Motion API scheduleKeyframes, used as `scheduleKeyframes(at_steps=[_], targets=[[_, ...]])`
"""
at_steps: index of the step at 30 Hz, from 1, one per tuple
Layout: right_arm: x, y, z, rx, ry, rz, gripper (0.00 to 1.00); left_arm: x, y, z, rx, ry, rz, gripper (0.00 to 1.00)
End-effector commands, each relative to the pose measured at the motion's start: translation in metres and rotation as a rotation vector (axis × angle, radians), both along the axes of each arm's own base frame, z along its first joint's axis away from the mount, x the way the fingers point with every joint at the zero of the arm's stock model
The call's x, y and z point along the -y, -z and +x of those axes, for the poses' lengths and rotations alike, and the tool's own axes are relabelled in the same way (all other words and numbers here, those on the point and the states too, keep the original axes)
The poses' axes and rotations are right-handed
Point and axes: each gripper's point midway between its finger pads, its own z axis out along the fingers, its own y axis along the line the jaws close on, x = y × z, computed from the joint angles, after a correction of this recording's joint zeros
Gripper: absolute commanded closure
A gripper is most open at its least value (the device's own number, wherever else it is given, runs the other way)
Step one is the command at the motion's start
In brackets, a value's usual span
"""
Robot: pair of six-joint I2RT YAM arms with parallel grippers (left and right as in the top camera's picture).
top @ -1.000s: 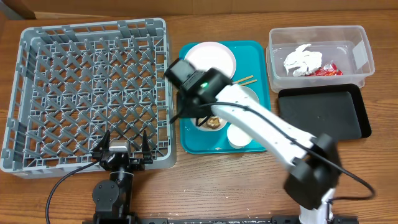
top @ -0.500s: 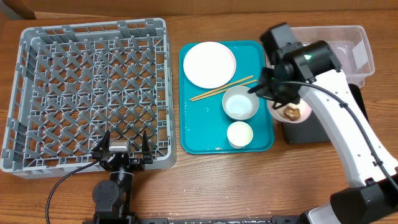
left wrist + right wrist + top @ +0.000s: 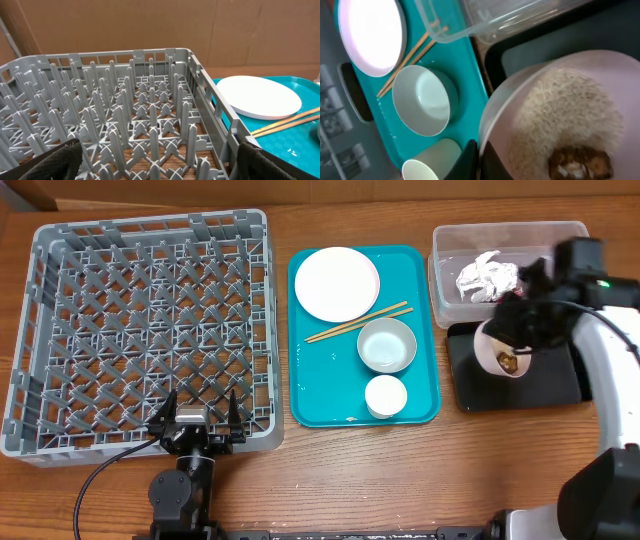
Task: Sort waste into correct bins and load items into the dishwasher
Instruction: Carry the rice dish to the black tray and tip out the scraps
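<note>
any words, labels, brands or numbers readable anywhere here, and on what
None: no readable text in any view. The grey dish rack, teal tray, white plate, clear tub and the rice bowl held by the right gripper show no print or label on their visible parts.

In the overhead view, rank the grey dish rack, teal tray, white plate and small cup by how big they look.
Largest to smallest:
1. grey dish rack
2. teal tray
3. white plate
4. small cup
No two look alike in size.
</note>
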Motion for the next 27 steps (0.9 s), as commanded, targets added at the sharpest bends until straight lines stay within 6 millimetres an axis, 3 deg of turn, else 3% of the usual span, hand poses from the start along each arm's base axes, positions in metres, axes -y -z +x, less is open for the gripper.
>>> scheduleKeyframes(at_steps=[1,11,27], targets=[[-0.007,-0.021,-0.004,0.156,-0.108,0.228,0.96,-0.003,-0.001,0.0,0.008,-0.012,0.023,0.0],[0.027,-0.017,-0.012,0.385,-0.024,0.551,0.96,-0.003,-0.001,0.0,0.008,-0.012,0.023,0.0],[0.035,0.001,-0.006,0.455,0.049,1.006,0.96,-0.003,-0.001,0.0,0.008,-0.012,0.023,0.0]])
